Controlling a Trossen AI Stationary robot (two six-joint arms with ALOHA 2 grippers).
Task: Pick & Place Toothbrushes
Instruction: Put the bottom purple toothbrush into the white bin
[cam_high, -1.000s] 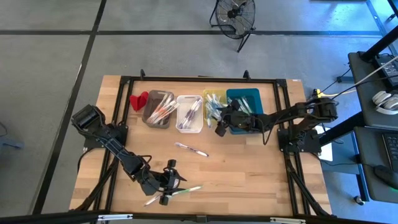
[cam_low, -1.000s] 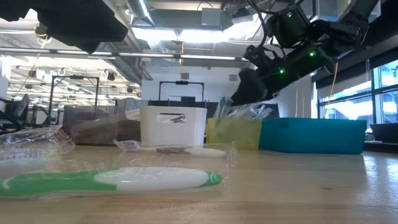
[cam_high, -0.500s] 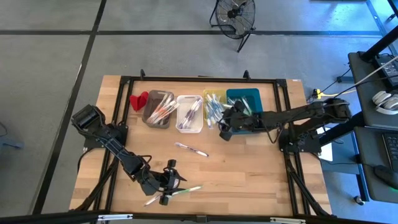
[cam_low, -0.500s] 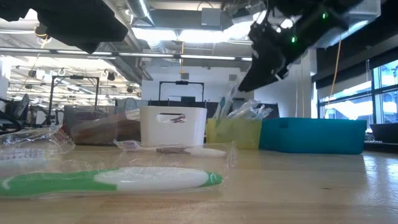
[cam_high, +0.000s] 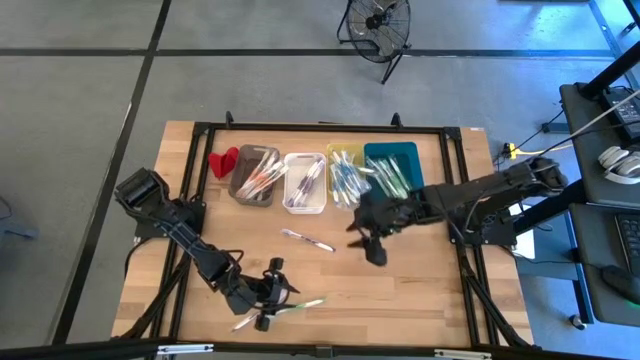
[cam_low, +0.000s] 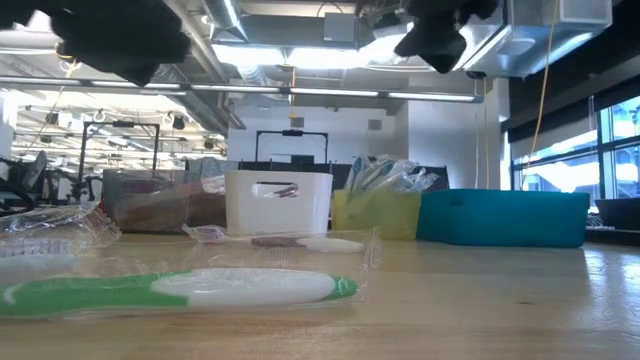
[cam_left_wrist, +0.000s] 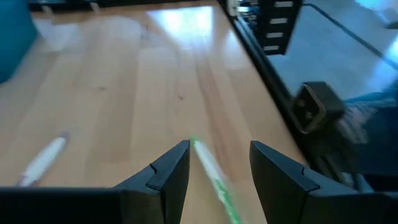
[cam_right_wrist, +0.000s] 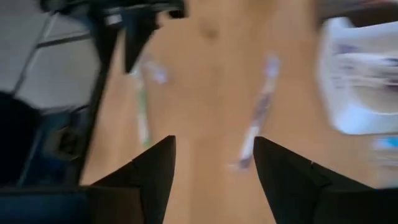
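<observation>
High view first: our right gripper (cam_high: 368, 243) hangs over bare wood at about four o'clock from the table's middle, just clear of the row of bins along the far edge: grey bin (cam_high: 254, 175), white bin (cam_high: 305, 183), yellow bin (cam_high: 345, 172), teal bin (cam_high: 392, 166). All four hold toothbrushes, sorted, we judge, by colour. One loose toothbrush (cam_high: 307, 240) lies near the centre, at nine o'clock from that gripper, and looks like its next target. Our left gripper (cam_high: 272, 296) sits low at six o'clock, near the front edge, poised over a green toothbrush (cam_high: 301, 305) with a paler one (cam_high: 242, 323) just beside it.

Low view: the green toothbrush (cam_low: 180, 288) lies flat in its clear wrapper right up front, and the loose one (cam_low: 290, 241) rests farther back before the white bin (cam_low: 278, 202). The arms are only dark shapes overhead.

Left wrist view: our left fingers (cam_left_wrist: 168, 175) stand well apart, empty, straddling the green toothbrush (cam_left_wrist: 211, 177) on the wood — lined up for a pinch, we'd say.

Right wrist view: our right fingers (cam_right_wrist: 155, 165) are spread and carry nothing. Beyond them lies the loose toothbrush (cam_right_wrist: 258, 112), with the white bin (cam_right_wrist: 360, 74) to one side and the left arm's green one (cam_right_wrist: 142, 112) farther off.
</observation>
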